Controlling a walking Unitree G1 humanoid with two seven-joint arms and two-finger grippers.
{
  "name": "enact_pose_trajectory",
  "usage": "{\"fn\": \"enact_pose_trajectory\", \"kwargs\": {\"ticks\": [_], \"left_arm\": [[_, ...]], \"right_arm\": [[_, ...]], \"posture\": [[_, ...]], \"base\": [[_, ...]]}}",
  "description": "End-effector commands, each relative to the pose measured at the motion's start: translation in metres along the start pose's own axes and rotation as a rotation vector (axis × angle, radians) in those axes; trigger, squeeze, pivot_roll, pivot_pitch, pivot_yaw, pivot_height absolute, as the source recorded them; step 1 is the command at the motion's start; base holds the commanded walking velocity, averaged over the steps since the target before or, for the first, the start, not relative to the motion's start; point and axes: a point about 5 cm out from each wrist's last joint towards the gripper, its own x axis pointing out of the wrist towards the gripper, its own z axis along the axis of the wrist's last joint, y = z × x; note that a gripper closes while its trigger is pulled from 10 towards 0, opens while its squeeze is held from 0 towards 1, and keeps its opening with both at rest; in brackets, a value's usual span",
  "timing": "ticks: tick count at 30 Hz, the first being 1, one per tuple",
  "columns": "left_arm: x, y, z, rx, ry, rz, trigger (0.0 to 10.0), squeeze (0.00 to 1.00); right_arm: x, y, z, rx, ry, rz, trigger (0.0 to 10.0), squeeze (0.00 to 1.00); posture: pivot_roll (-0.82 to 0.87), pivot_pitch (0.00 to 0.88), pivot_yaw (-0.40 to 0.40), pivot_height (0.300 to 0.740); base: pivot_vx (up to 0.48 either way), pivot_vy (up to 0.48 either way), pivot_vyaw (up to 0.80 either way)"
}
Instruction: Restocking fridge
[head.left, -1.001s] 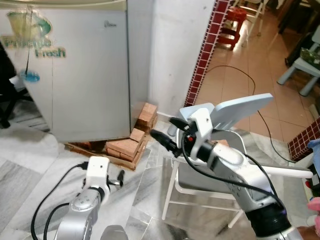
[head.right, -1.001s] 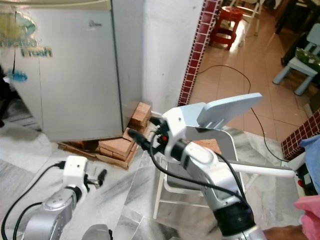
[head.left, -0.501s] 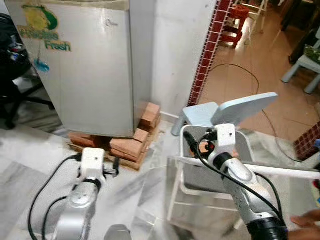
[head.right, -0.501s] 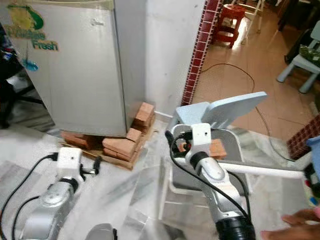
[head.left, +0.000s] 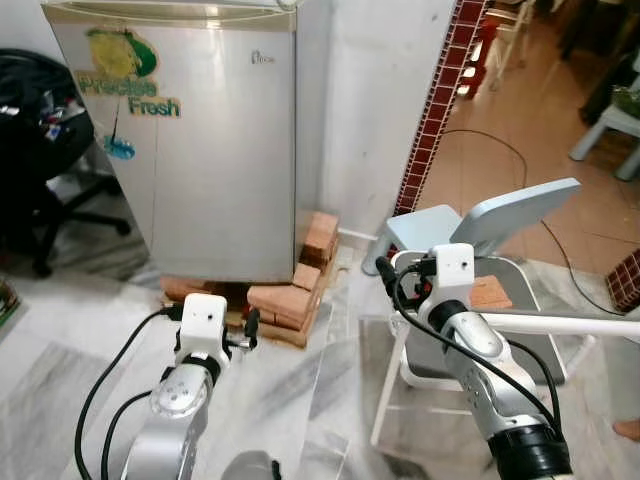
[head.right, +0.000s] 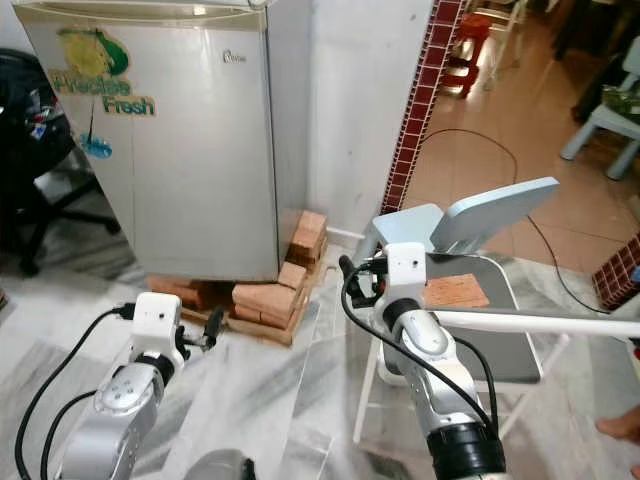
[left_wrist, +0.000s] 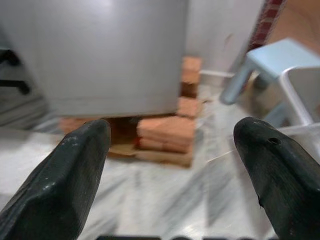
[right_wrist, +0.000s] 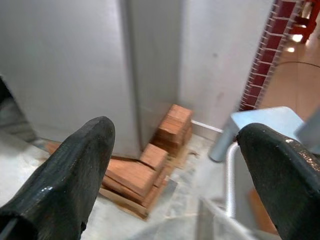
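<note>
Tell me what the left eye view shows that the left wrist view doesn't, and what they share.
Left eye view: the fridge's green "Precise Fresh" sticker, a black office chair, the red tiled pillar, both silver arms, and the right gripper raised over the folding chair.

Left wrist view: the left gripper seen close, its two black fingers spread wide with nothing between them.

Both: the closed fridge, the bricks stacked at its foot, the light blue stool and the marble floor.

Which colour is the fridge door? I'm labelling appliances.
Silver-grey, with a green and yellow logo; the fridge door shows best in the left eye view.
</note>
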Motion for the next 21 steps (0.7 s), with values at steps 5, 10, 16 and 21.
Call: {"fn": "enact_pose_trajectory", "kwargs": {"ticks": [5,10,16,21], "left_arm": [[0.0017,-0.0021,0.0065,-0.002,-0.028,-0.013,10.0,0.0],[0.002,-0.0022,0.0063,0.0,-0.03,-0.01,10.0,0.0],[0.0029,-0.0024,0.0062,0.001,-0.03,-0.006,10.0,0.0],[0.0032,-0.0026,0.0045,0.0,-0.012,0.001,10.0,0.0]], "right_arm": [[0.0023,-0.0014,0.0074,-0.037,-0.051,0.005,10.0,0.0],[0.0022,0.0004,0.008,-0.048,-0.061,0.007,10.0,0.0],[0.0014,0.0056,0.0081,-0.02,-0.064,0.049,10.0,0.0],[0.0012,0.0041,0.0113,-0.006,-0.094,0.043,10.0,0.0]], "posture": [[0.11,0.0,-0.022,0.74],[0.11,0.0,-0.022,0.74],[0.11,0.0,-0.022,0.74],[0.11,0.0,-0.023,0.74]], "base": [[0.0,0.48,0.0],[0.0,0.48,0.0],[0.0,0.48,0.0],[0.0,0.48,0.0]]}}
